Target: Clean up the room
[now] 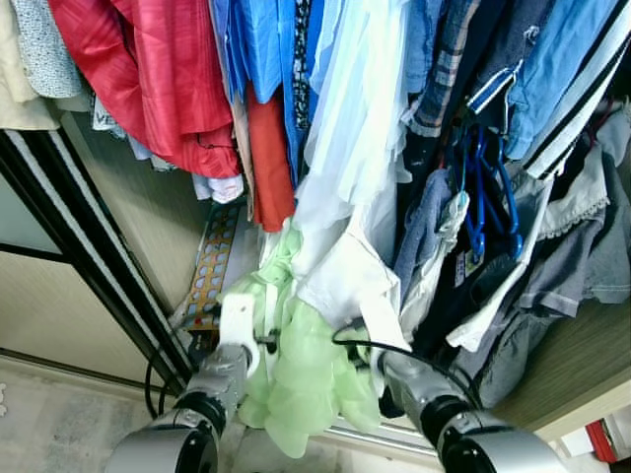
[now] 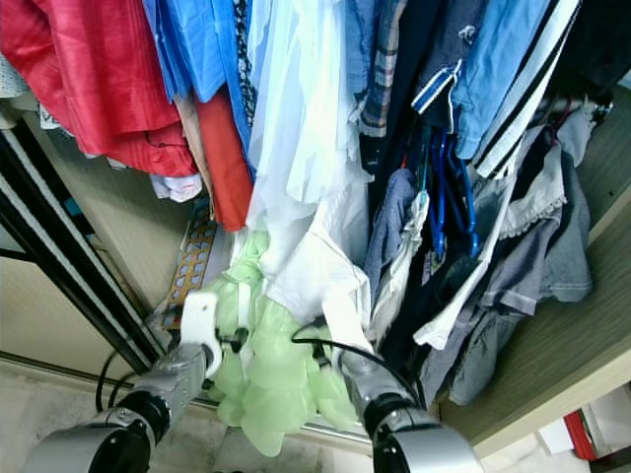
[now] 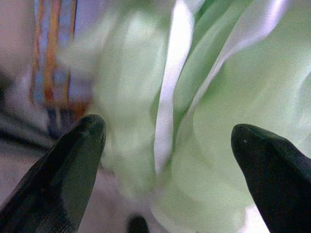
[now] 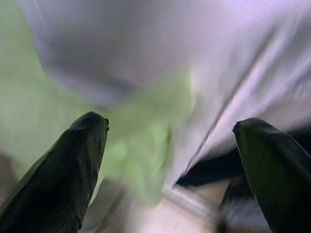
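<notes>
Green garment [image 1: 301, 379] flanked by raised left hand [image 3: 167, 141], right hand [image 4: 170, 131], fingers spread.

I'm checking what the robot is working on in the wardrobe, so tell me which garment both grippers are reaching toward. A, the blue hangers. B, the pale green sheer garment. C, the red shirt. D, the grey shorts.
B: both arms point at the pale green sheer garment hanging low in the wardrobe, and it lies right ahead of the open left gripper and the open right gripper in the wrist views.
</notes>
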